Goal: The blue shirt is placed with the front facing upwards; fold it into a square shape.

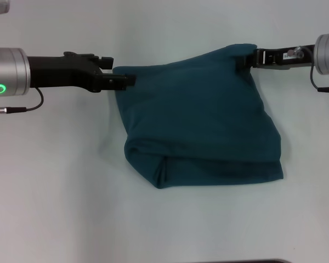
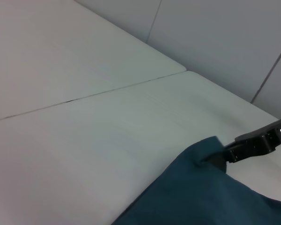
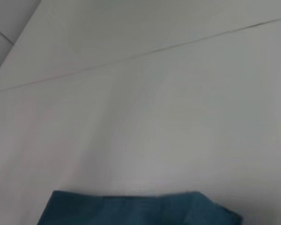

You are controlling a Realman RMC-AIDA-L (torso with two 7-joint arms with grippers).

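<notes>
The blue shirt (image 1: 200,123) lies folded in the middle of the white table, its far edge lifted and its near fold resting on the surface. My left gripper (image 1: 126,81) is open at the shirt's far left corner. At the far right corner my right gripper (image 1: 247,59) is shut on the cloth. The left wrist view shows the shirt (image 2: 210,192) with the right gripper (image 2: 229,154) pinching its corner. Only a strip of the shirt (image 3: 140,208) shows in the right wrist view. No letters or collar are visible.
The white table (image 1: 55,181) spreads all around the shirt, with a seam line across it (image 2: 84,96). A pale wall rises behind the table (image 2: 225,42). A dark edge shows at the bottom of the head view (image 1: 247,261).
</notes>
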